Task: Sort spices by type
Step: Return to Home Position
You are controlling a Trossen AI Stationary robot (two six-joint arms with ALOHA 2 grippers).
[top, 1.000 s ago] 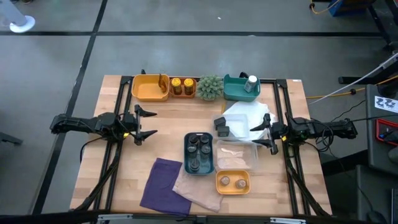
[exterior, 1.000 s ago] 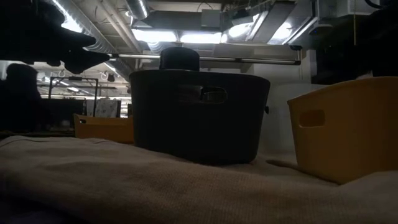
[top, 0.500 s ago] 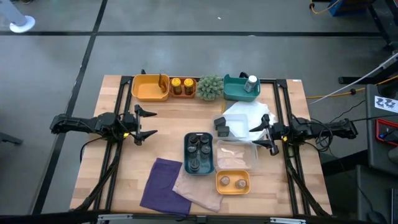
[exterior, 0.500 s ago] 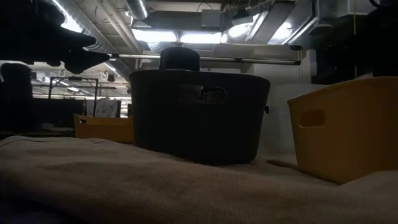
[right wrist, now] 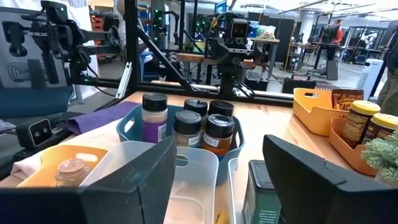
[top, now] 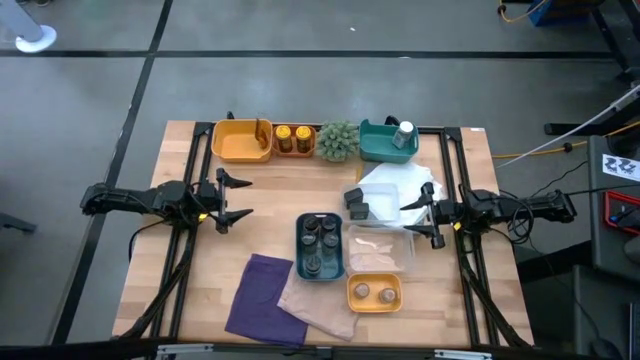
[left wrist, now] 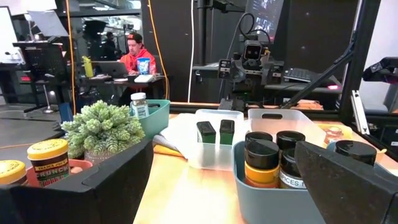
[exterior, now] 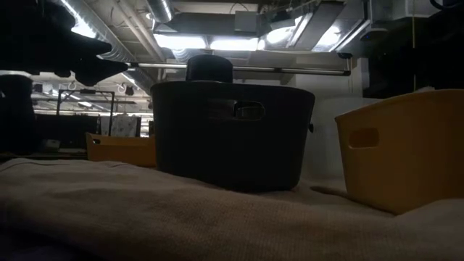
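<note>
Middle left of frame: left fingers [top: 240, 197] spread wide, gripping nothing. Middle right: right fingers [top: 412, 221] likewise apart, empty.

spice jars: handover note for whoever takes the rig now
Left gripper: open, empty, table's left. Right gripper: open, empty, table's right.
Five dark-lidded jars in blue plastic bin; two black cans in clear plastic bin; two pale-lidded jars in small orange bin; two yellow-lidded jars in back orange tray; white bottle in teal tray.
Done: no loose jars visible. Left: probably only homing.
</note>
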